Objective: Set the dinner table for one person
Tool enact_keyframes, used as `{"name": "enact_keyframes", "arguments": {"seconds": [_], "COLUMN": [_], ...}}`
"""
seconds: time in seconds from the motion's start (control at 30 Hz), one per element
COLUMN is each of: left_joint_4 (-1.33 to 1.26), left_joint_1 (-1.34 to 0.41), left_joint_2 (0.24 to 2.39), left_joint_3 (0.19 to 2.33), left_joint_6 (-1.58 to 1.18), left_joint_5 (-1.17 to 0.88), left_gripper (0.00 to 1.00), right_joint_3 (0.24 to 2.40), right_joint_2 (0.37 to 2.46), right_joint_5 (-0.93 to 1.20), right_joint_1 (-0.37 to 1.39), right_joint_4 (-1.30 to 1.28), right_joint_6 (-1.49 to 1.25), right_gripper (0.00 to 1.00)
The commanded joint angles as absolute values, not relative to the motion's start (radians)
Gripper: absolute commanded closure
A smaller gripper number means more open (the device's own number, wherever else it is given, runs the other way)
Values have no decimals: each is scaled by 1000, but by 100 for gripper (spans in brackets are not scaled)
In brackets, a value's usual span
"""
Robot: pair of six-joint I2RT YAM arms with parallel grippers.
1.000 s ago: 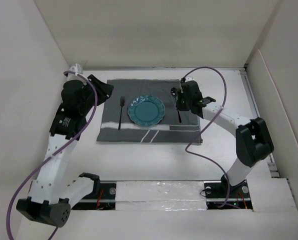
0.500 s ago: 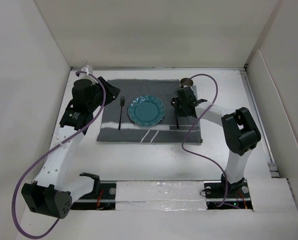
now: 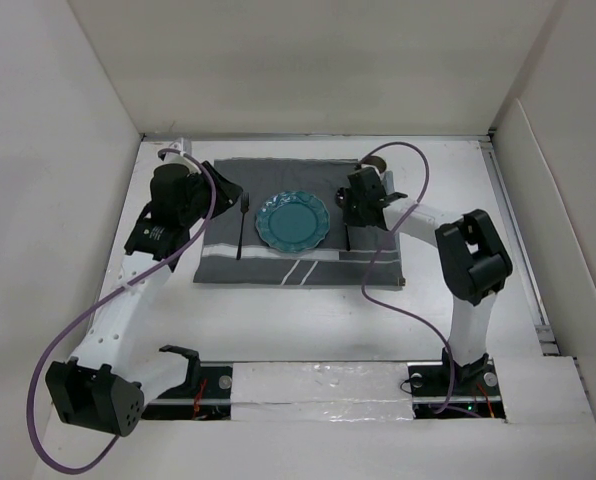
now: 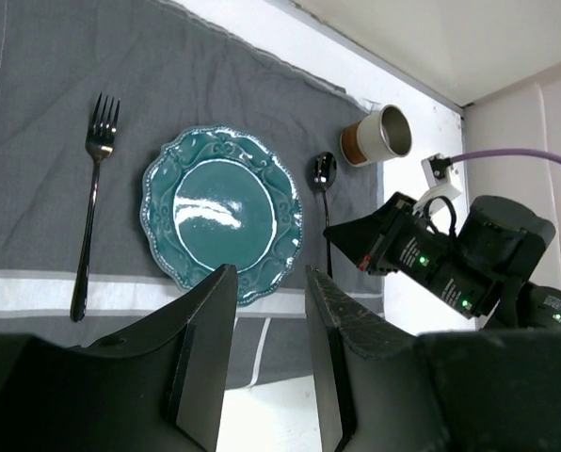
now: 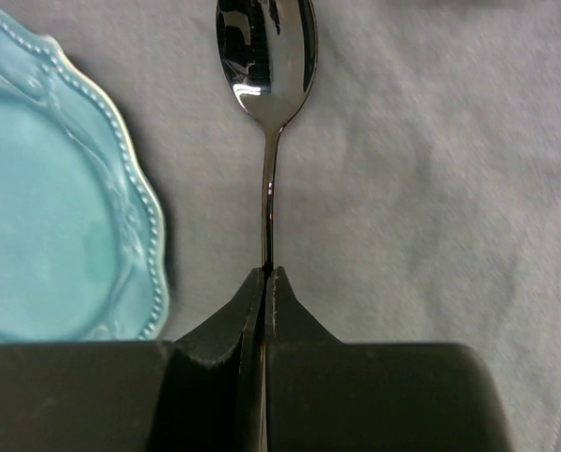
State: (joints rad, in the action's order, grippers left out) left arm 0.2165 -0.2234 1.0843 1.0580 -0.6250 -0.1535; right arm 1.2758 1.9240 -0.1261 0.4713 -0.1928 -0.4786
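Right wrist view shows my right claw point(image 5: 268, 278) pinching the spoon point(image 5: 264, 56) by its handle, with the spoon lying on the cloth point(image 5: 403, 235) just beside the teal plate point(image 5: 45, 188). My left claw point(image 4: 266, 282) hangs spread and holds nothing. The fork point(image 4: 90, 221), plate and cup point(image 4: 379, 137) sit in place, the cloth in the middle of the white tabletop point(image 3: 308, 320). I judge that only letting go of the spoon is left.

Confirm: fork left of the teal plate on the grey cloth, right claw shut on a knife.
Not a knife: the right wrist view shows the right claw shut on a spoon. The fork does lie left of the teal plate on the grey cloth.
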Motion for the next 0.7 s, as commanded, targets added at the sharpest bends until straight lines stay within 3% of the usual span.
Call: {"name": "enact_keyframes", "arguments": {"seconds": [0.0,0.2,0.3,0.33,0.4,0.67], "left_joint_4": [175,179,181,183,211,276], "left_joint_1": [-227,-227,-227,-227,-227,-227], "left_joint_2": [1060,1035,1034,1037,1052,1077], "left_joint_3": [1040,1019,1020,1028,1076,1242], "left_joint_6": [-624,-630,-635,-631,-603,-601], "left_joint_5": [-156,-143,-143,-143,-129,-78], "left_gripper": [68,65,63,61,57,50], "right_joint_3": [1322,1289,1299,1305,1340,1503], "right_joint_2": [1960,1959,1936,1924,1846,1545], "right_joint_5": [-137,-137,-124,-123,-106,-20], "right_joint_1": [479,488,488,488,488,479], "right_joint_4": [-170,-179,-205,-215,-257,-475], "right_joint_6": [-469,-488,-486,-483,-471,-362], "right_gripper": [100,96,73,60,44,31]}}
